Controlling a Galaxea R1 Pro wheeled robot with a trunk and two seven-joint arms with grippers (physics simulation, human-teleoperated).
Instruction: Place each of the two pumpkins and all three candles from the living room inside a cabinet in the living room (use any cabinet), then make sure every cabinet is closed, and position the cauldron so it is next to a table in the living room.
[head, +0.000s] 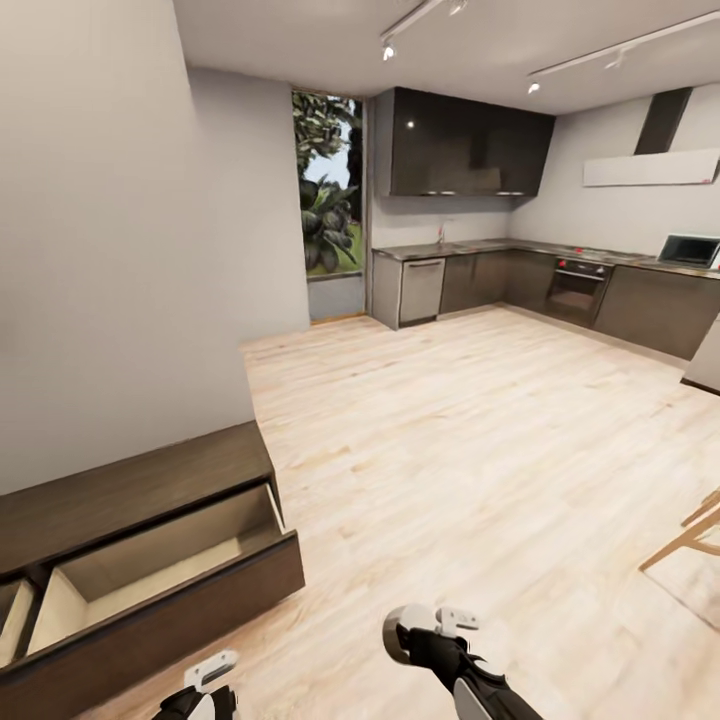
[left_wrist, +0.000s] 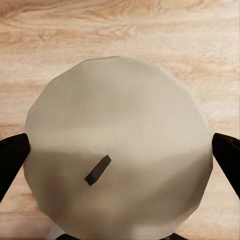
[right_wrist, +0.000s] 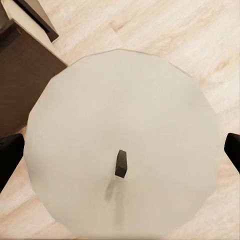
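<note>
Nearest us, at the bottom of the head view, we saw both arms hanging low over the wooden floor (head: 470, 430). Our left gripper (head: 205, 680) showed as a white tip beside the cabinet (head: 150, 560), and our right gripper (head: 432, 632) sat a little further toward the middle of the room. Along the left wrist view we looked straight down on a candle (left_wrist: 117, 150), a whitish round top with a dark wick, held between the two dark fingers (left_wrist: 12, 160) at either side of it; the left jaws were clamped on that candle. Along the right wrist view we found a second candle (right_wrist: 122, 150) in the same manner, whitish with a short dark wick, the right jaws clamped on it, with a corner of the brown cabinet just beyond.

Just past the left gripper the cabinet stood against the grey wall (head: 110, 250), with one drawer (head: 160, 570) pulled out and its pale beige inside bare. At the right edge we saw the legs of a wooden chair (head: 690, 535). Farthest off were the dark kitchen cupboards (head: 470, 150), the oven (head: 578, 290) and a tall window (head: 327, 190) showing greenery.
</note>
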